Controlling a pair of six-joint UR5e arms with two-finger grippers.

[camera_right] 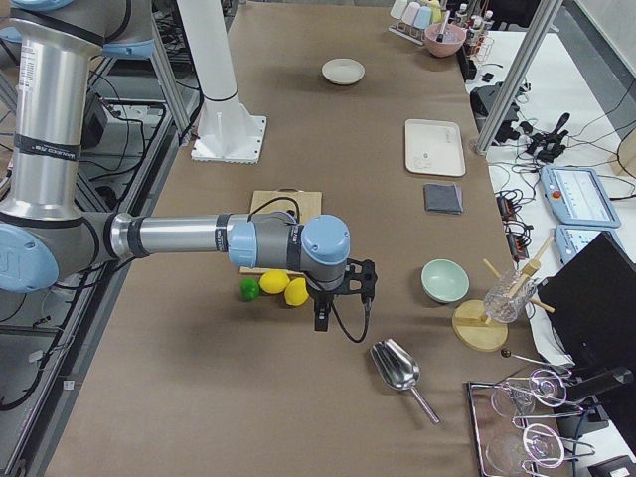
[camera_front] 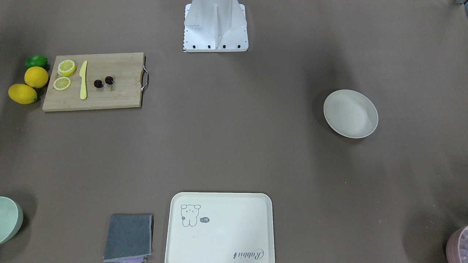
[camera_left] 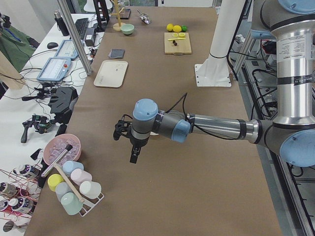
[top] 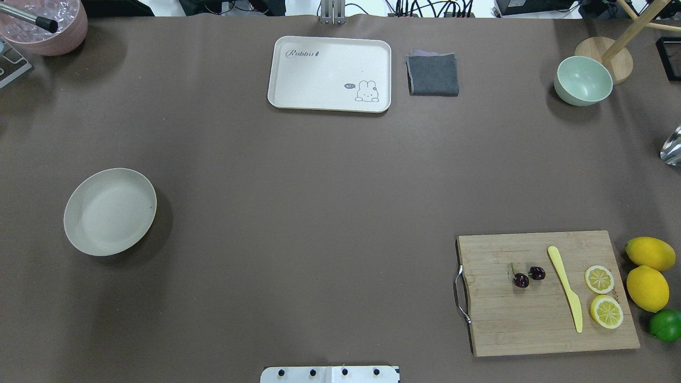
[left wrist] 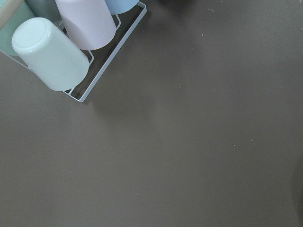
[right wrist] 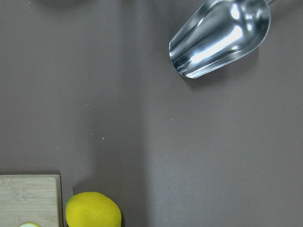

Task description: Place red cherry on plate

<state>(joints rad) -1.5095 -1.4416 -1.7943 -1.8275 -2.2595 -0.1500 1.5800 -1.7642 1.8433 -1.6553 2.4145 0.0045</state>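
Observation:
The red cherry [camera_front: 103, 82] [top: 528, 276], a dark pair on green stems, lies on a wooden cutting board [camera_front: 120, 93] [top: 532, 324] on my right side. The off-white plate [camera_front: 350, 113] [top: 110, 211] sits empty on my left side. The left gripper [camera_left: 132, 150] shows only in the exterior left view, hovering near the plate's end of the table; whether it is open or shut I cannot tell. The right gripper [camera_right: 320, 316] shows only in the exterior right view, above the lemons beyond the board; its state I cannot tell either.
On the board lie a yellow knife [top: 565, 288] and two lemon slices [top: 599, 279]. Two lemons [top: 647, 288] and a lime [top: 665, 324] sit beside it. A cream tray [top: 319, 80], grey cloth [top: 433, 74], green bowl [top: 583, 80], metal scoop [right wrist: 220, 35] and cup rack [left wrist: 102, 66] stand around.

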